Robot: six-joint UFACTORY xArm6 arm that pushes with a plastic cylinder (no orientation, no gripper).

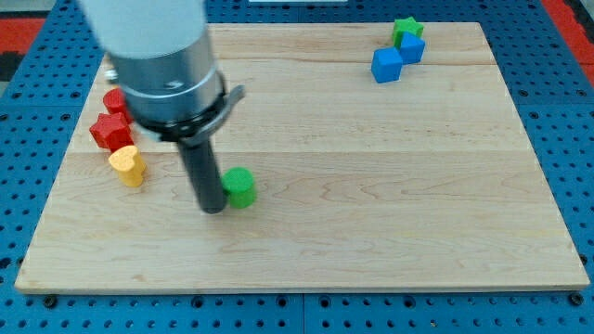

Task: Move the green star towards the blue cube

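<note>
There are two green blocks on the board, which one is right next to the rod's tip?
The green cylinder near the board's middle, immediately to the view's right of my tip. The green star sits far off at the view's top right, behind the blue blocks.

arm body [153, 56]: cut off by the view's top edge; its upper part is out of sight.
red block [115, 100]: right side hidden behind the arm body; shape cannot be made out.
green star [405, 28]: lower part covered by the blue block [411, 47] at its 6 o'clock.
green block [239, 186]: left edge hidden behind my tip [213, 208], at its 9 o'clock; touching or not cannot be told.
wooden board [371, 186]: upper left corner hidden behind the arm body.
</note>
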